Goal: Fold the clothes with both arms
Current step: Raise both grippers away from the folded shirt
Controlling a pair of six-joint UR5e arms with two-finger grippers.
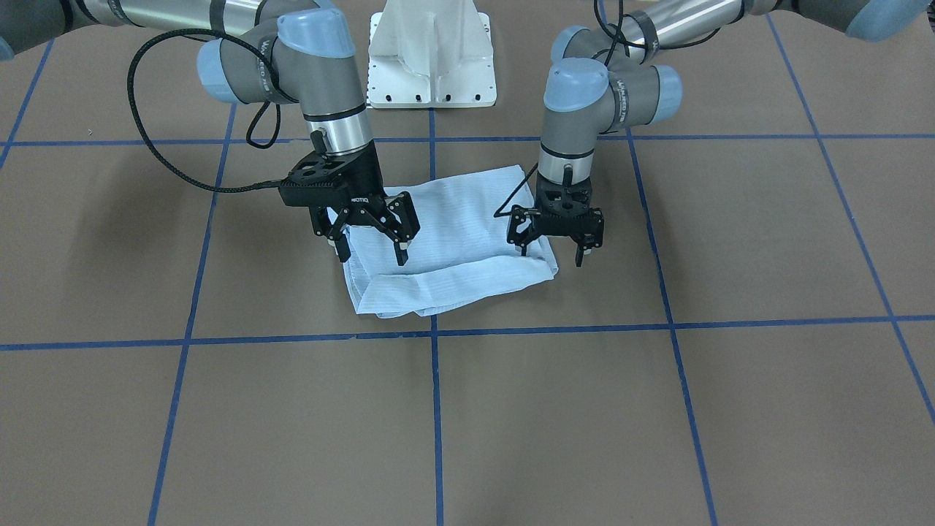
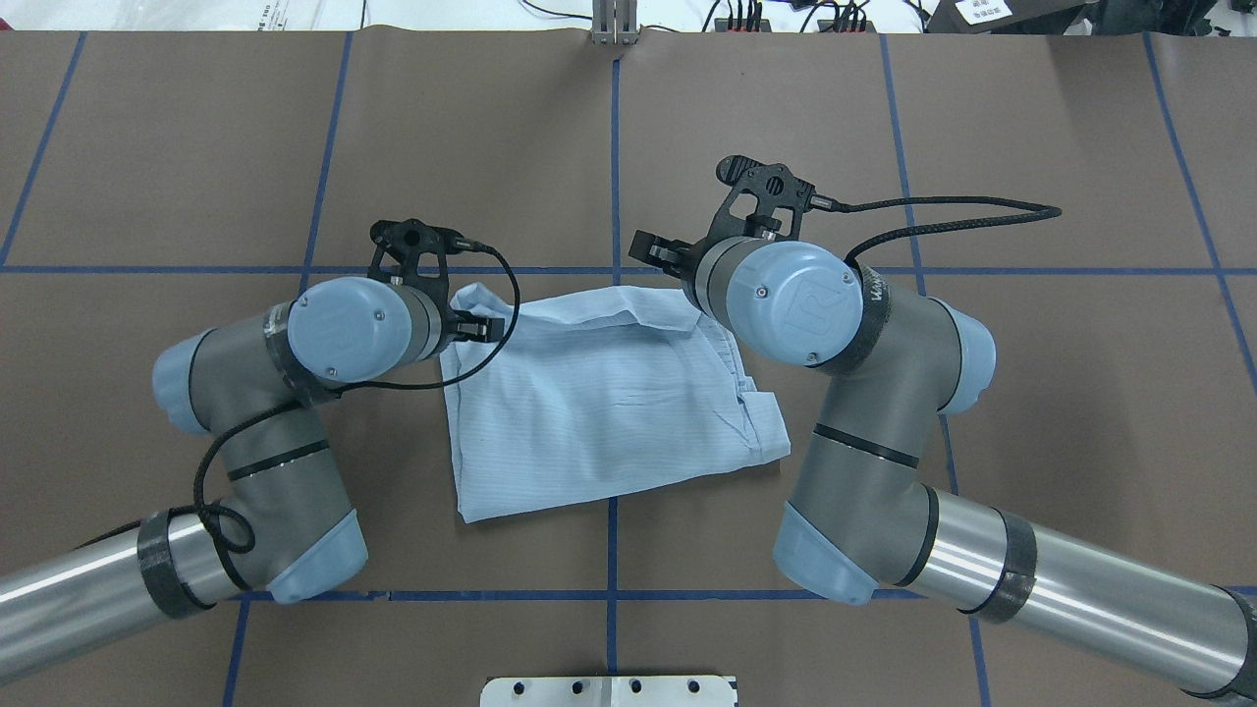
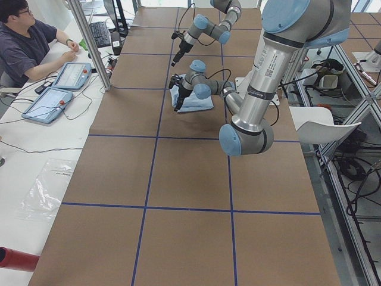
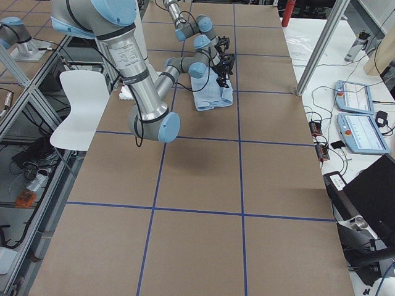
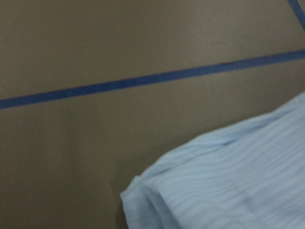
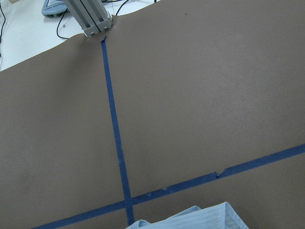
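Shirt (image 2: 599, 412): I read thin matt woven cloth, finely striped, creased. Table (image 2: 1031, 128) cover looks like smooth matt brown paper; grid of blue tape lines (image 2: 614, 147). Arm tubes (image 2: 1110, 599): glossy brushed metal. Joint caps (image 2: 344, 329): smooth pale-blue plastic. Left claw (image 1: 551, 254) and right claw (image 1: 372, 257): matt black. Cables (image 2: 943, 211): braided black sheath. Pedestal (image 1: 431, 58): white painted metal, slight sheen.

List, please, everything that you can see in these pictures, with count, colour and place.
shirt: one, light blue, folded, table's middle, between the grippers
table: one, brown with blue tape lines, under the shirt
pedestal base: one, white, table's edge at the robot
control tablets: two, grey, side desk
person: one, dark top, seated at side desk
chair: one, white, beside the table
arms: two, silver-grey, pale blue caps, bent over the shirt
left gripper: one, black, open, over one shirt end
right gripper: one, black, open, over the other end
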